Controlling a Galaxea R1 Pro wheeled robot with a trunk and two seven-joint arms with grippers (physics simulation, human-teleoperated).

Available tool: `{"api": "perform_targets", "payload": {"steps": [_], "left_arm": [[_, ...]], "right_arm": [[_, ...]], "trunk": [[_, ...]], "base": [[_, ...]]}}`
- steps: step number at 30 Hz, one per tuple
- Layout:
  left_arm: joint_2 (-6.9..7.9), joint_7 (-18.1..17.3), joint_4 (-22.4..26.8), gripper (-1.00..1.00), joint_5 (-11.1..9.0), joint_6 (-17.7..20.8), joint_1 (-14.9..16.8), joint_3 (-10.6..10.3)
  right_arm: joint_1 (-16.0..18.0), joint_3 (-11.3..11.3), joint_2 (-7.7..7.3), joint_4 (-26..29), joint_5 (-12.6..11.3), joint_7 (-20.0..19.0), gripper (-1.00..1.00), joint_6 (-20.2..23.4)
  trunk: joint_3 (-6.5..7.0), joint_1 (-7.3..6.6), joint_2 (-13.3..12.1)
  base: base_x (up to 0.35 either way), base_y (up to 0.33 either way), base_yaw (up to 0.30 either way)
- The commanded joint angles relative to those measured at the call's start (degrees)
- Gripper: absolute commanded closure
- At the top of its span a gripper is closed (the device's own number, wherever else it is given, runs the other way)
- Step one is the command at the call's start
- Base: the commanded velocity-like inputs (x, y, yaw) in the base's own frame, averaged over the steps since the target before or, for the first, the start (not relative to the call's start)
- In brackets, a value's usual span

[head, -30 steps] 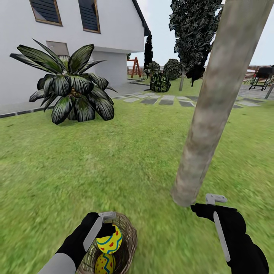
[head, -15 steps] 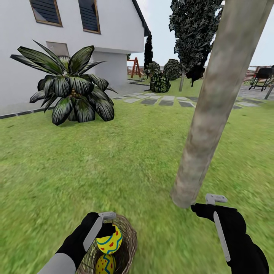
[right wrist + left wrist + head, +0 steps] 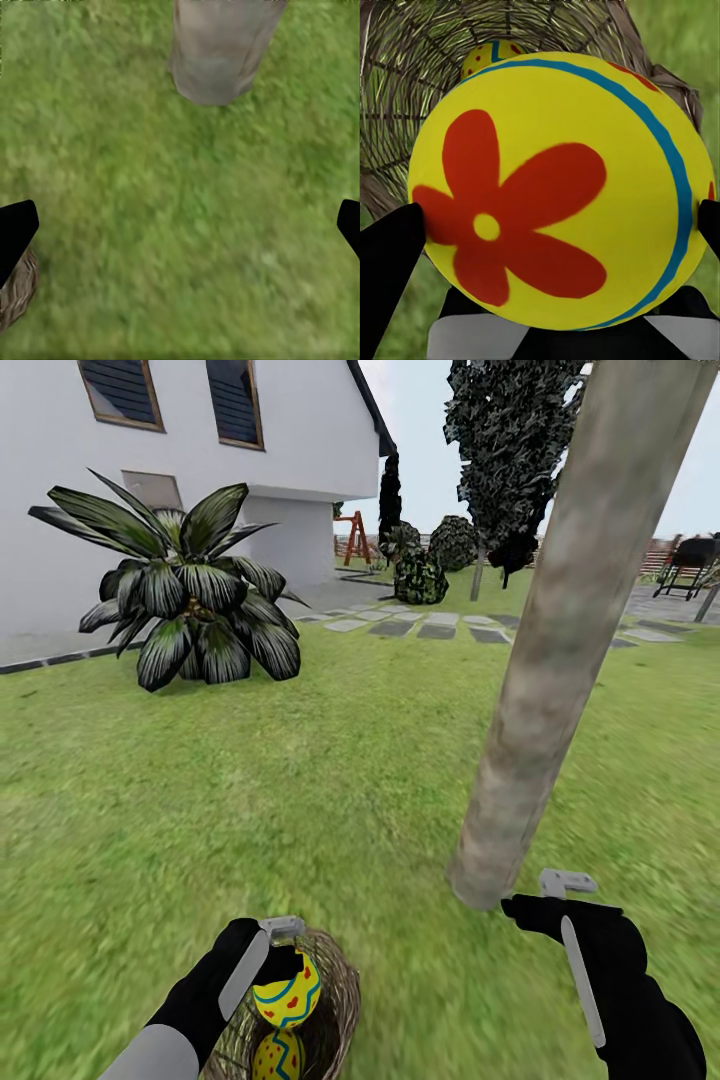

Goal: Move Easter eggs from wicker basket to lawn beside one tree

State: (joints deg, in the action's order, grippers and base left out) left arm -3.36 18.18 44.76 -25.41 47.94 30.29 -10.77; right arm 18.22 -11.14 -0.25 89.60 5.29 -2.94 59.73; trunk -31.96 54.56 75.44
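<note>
Yellow painted Easter egg (image 3: 287,988) with a red flower sits squeezed in the left pincer (image 3: 280,960), just above the brown wicker basket (image 3: 335,1000). Right pincer (image 3: 545,905) hangs wide apart, near the grey tree trunk (image 3: 560,650), ready to help.

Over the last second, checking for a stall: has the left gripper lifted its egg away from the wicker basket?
No. The left gripper holds the egg at the same spot over the wicker basket rim, unchanged against the tree.
</note>
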Motion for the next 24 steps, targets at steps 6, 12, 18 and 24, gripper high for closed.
{"api": "perform_targets", "payload": {"steps": [6,12,18,24], "left_arm": [[-0.13,1.24,0.73,1.00,-0.72,0.15,-0.09,-0.21],[-0.15,1.59,1.89,1.00,-0.78,0.47,-0.29,-0.19],[-0.22,3.15,10.87,1.00,-0.78,4.04,-1.36,-0.14],[-0.24,3.59,12.45,1.00,-0.79,5.18,-1.71,-0.13]], "right_arm": [[0.05,0.06,-0.01,0.06,0.51,-0.31,-1.00,0.27],[0.05,-0.01,-0.05,0.05,0.51,-0.31,-1.00,0.27],[0.05,-0.02,-0.07,0.06,0.52,-0.31,-1.00,0.27],[0.04,-0.02,-0.10,0.05,0.51,-0.31,-1.00,0.27]], "trunk": [[1.03,-1.33,-2.39],[2.10,-2.64,-4.79],[3.18,-3.96,-7.20],[4.26,-5.28,-9.61]], "base": [[0.000,0.000,0.000],[0.000,0.000,0.000],[0.000,0.000,0.000],[0.000,0.000,0.000]]}}
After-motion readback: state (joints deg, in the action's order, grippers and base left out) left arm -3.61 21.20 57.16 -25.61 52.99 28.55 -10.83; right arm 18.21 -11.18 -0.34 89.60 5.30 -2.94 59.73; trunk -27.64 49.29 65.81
